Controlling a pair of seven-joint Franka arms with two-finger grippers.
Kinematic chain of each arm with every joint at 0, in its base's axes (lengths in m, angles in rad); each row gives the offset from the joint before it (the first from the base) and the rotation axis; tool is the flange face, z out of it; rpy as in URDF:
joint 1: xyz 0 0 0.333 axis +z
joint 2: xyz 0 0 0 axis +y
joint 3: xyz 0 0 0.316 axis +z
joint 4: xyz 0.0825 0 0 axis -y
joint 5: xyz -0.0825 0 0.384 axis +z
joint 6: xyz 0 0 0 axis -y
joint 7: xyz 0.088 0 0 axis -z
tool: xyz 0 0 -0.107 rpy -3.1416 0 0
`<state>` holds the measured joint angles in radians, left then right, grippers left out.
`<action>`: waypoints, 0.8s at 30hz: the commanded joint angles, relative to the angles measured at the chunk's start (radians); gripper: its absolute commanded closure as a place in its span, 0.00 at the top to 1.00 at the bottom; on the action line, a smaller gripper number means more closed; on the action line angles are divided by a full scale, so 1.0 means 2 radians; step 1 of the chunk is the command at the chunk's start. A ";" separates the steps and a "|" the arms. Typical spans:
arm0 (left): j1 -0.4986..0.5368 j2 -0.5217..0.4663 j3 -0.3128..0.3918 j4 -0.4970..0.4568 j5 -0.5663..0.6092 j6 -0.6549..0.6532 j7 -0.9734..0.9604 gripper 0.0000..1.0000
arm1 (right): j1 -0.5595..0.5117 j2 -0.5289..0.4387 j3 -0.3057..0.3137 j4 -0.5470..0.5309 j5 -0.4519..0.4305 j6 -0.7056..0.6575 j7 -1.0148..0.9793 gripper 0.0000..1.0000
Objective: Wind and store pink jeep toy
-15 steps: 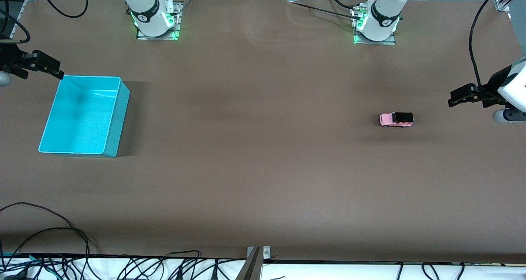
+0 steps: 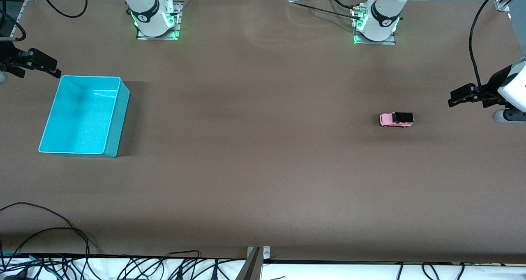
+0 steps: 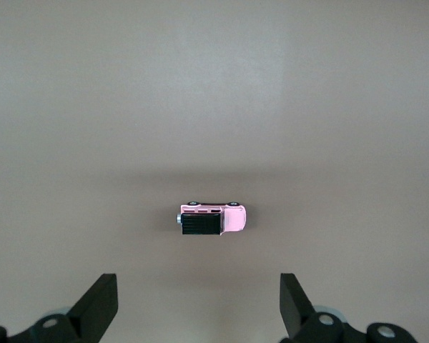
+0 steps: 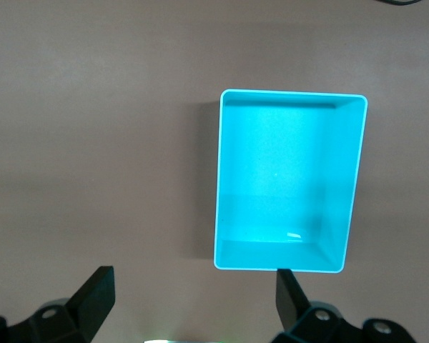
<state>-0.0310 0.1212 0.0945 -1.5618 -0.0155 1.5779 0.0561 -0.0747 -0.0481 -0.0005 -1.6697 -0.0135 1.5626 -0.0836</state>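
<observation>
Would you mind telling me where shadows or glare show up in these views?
Front view: the turquoise bin casts a dark shadow toward the table's middle, and the pink jeep toy has a faint one. Left wrist view: a soft shadow band lies beside the jeep. Right wrist view: a small bright glint on the bin's floor.

Around the jeep: the tiny light-pink toy jeep with black roof sits alone on the brown table, bare cloth on every side.
From above: nothing over it.
Toward the right arm's end: only the open turquoise plastic bin stands there, well apart.
</observation>
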 commanded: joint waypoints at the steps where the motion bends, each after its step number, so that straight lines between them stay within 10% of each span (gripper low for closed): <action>1: 0.000 -0.006 0.000 -0.004 0.012 -0.004 0.002 1.00 | -0.002 0.006 -0.001 0.016 0.000 -0.013 -0.009 1.00; 24: 0.000 -0.005 0.000 -0.002 0.012 -0.004 0.000 1.00 | -0.003 0.006 -0.015 0.019 0.000 -0.033 -0.026 1.00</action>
<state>-0.0310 0.1212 0.0945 -1.5618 -0.0155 1.5779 0.0560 -0.0749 -0.0474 -0.0045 -1.6680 -0.0135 1.5229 -0.1015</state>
